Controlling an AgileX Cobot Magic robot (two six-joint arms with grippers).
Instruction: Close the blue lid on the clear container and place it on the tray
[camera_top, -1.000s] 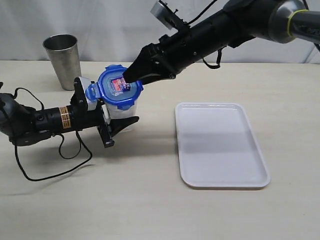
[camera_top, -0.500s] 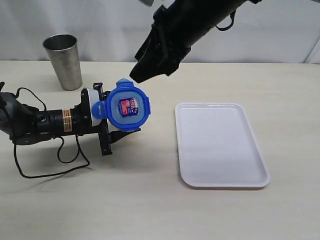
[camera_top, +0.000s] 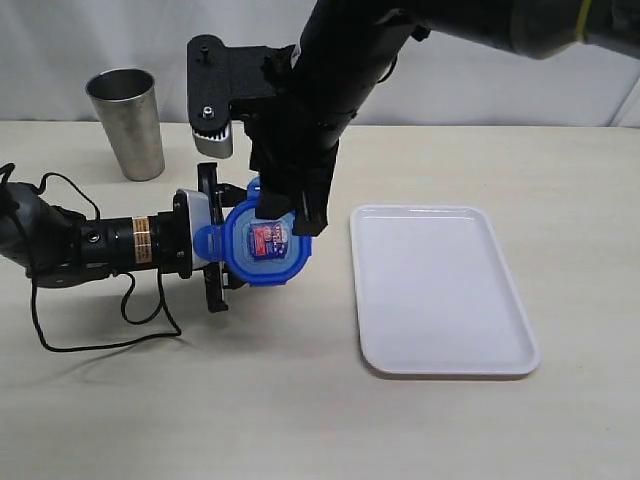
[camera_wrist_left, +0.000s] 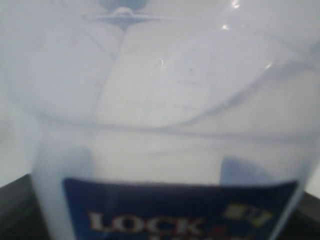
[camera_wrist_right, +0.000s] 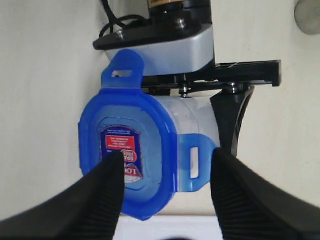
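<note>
The clear container lies on its side just above the table, and my left gripper is shut on its body. One black left finger runs along the container's clear wall. The blue lid sits on its mouth, with the red-and-white sticker facing outward. Two snap tabs stick out flat from the lid. My right gripper hangs over the lid, open. One of its fingertips is over the sticker and the other is beyond the side tab. The white tray lies to the right.
A tapered steel cup stands at the back left of the table. The left arm's black cable loops on the tabletop in front of that arm. The right arm's wrist and camera bracket hang above the left gripper.
The right arm has swung down from above until its open fingers straddle the lid. The left gripper has shifted the lidded container slightly right and lower.
</note>
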